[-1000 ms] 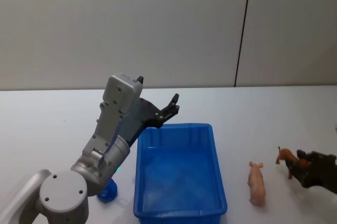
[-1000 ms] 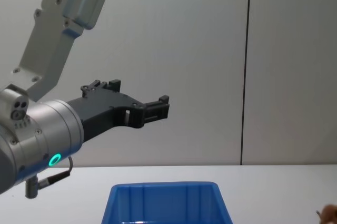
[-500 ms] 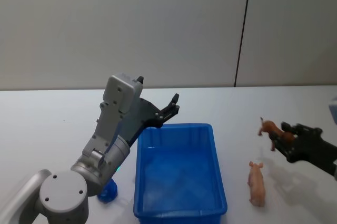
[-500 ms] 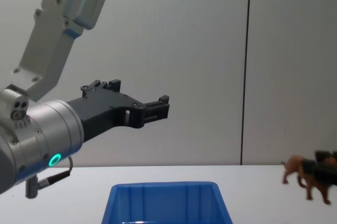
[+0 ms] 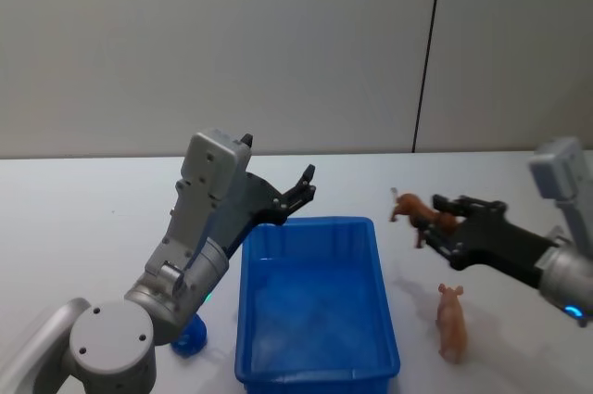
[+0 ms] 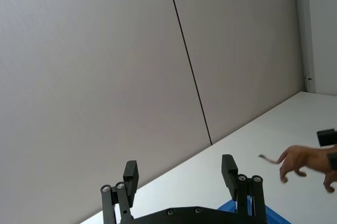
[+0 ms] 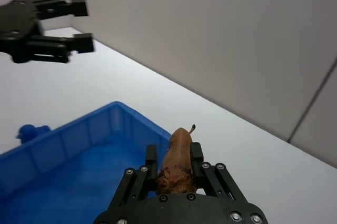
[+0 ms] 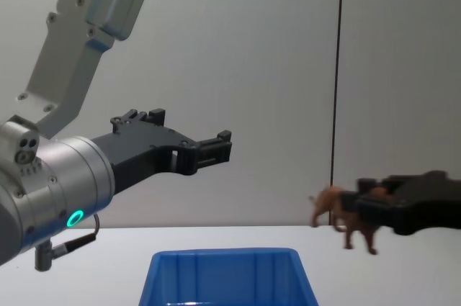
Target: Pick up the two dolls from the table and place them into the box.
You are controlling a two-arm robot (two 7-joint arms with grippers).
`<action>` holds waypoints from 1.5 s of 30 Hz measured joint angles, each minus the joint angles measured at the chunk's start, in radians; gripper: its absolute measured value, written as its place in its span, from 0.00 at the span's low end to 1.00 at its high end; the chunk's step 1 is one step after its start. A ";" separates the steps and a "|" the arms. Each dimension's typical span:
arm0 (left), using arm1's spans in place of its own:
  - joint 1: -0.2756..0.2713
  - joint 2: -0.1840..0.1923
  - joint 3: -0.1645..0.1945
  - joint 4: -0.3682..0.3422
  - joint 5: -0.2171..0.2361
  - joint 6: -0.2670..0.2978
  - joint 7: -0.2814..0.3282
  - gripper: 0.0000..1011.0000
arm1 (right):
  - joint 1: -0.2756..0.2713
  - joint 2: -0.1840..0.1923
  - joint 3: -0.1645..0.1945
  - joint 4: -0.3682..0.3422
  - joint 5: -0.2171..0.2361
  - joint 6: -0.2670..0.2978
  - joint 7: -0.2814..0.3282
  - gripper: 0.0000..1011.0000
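Head view puts the right claw (image 5: 437,222) above the desk (image 5: 83,199), just off the right rim of the box (image 5: 320,222) near its far right corner. It is clenched on the brown doll (image 5: 414,209), which hangs clear of the desk surface. The relation I care about is this: the box lies to the left of that claw and below it, and the doll's long axis points along the fingers straight toward the box, tail end leading. From the right wrist view the blue interior sits ahead and underneath, so I judge a short carry leftward over the rim is all that stands between me and a release. The box is empty, with its long side running from the near edge of the desk toward the far edge, so there is plenty of room to drop into. The left claw (image 5: 309,182) is parked high over the far left corner of the box, spread wide and holding nothing, well apart from the right one, and I don't expect it to get in the way. The pink doll (image 5: 452,322) lies on the desk near the near edge, beside the right wall of the box, its length roughly parallel to that wall. The right arm is plainly the nearer one for it, with bare desk all around.
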 joint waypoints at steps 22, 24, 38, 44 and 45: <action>0.000 0.000 0.000 0.000 0.000 0.000 0.000 0.99 | 0.076 -0.117 -0.133 0.090 -0.130 0.039 0.112 0.54; 0.000 0.000 0.000 0.000 0.000 0.000 0.000 0.99 | 0.078 -0.121 -0.137 0.095 -0.135 0.040 0.112 0.60; 0.000 0.000 0.000 0.000 0.000 0.000 0.000 0.99 | 0.077 -0.110 -0.132 0.100 -0.128 0.038 0.064 0.99; 0.000 0.000 0.000 0.000 0.000 0.000 0.000 0.99 | 0.047 -0.075 -0.109 0.069 -0.099 0.040 0.031 0.99; 0.000 0.000 0.000 0.000 0.000 0.000 0.000 0.99 | 0.037 -0.064 -0.103 0.058 -0.091 0.042 0.022 0.99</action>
